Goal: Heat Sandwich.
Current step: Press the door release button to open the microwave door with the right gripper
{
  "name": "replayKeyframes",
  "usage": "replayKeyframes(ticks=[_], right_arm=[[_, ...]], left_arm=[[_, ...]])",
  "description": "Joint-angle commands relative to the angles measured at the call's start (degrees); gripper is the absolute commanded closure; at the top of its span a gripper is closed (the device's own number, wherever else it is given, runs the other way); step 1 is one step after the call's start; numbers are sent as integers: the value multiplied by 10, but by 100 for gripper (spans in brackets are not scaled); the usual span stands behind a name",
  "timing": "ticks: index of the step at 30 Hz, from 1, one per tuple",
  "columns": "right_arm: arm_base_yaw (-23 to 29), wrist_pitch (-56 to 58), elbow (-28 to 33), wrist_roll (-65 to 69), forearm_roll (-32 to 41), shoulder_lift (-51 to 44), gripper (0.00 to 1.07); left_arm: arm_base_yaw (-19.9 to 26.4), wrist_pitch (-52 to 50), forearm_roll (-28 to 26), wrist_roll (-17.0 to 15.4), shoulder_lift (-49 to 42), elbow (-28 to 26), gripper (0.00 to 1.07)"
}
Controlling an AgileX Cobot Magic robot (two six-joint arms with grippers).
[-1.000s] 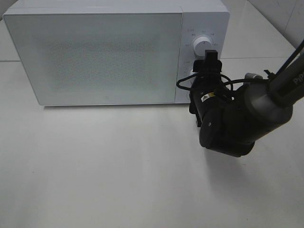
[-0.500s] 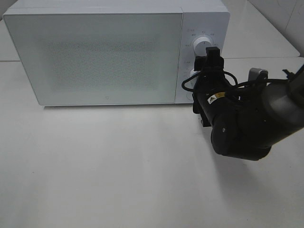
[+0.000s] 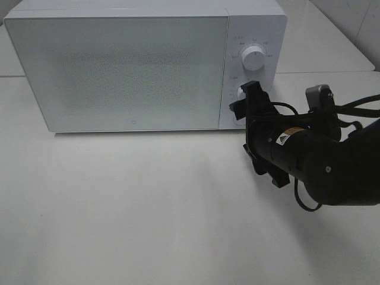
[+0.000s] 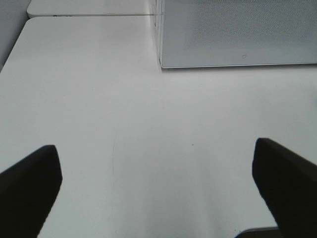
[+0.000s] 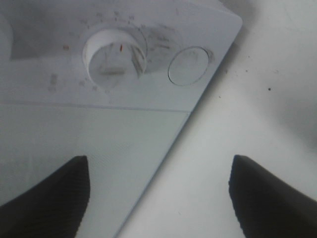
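The microwave [image 3: 256, 21] stood at the back of the worktop [image 3: 148, 214] with its door [image 3: 119, 71] shut. The sandwich was not visible in any view. It was presumably behind the frosted door, which would explain why attention was on the controls.

The right hand [image 3: 246, 98] was positioned at the control panel, close in front of the lower dial [image 5: 115, 57]. Its fingers [image 5: 49, 198] were spread and nothing lay between them. No contact with the dial could be confirmed. The round button [image 5: 188, 65] sat beside that dial, and the upper dial [image 3: 254, 57] was clear of the arm. This placement suggested that the heating setting was the step in hand.

The left hand [image 4: 156, 148] hung over bare worktop near the microwave's front corner. It was spread wide and carried nothing, and it was probably parked there to keep clear.
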Motion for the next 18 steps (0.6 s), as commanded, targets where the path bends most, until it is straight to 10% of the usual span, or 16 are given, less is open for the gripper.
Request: replayKeyframes(ticks=[1, 18], right_arm=[[-5, 87, 2, -89, -31, -44, 31], [-5, 440, -15, -462, -43, -182, 31]], left_arm=[[2, -7, -3, 1, -15, 2, 2], [2, -7, -3, 1, -15, 2, 2]])
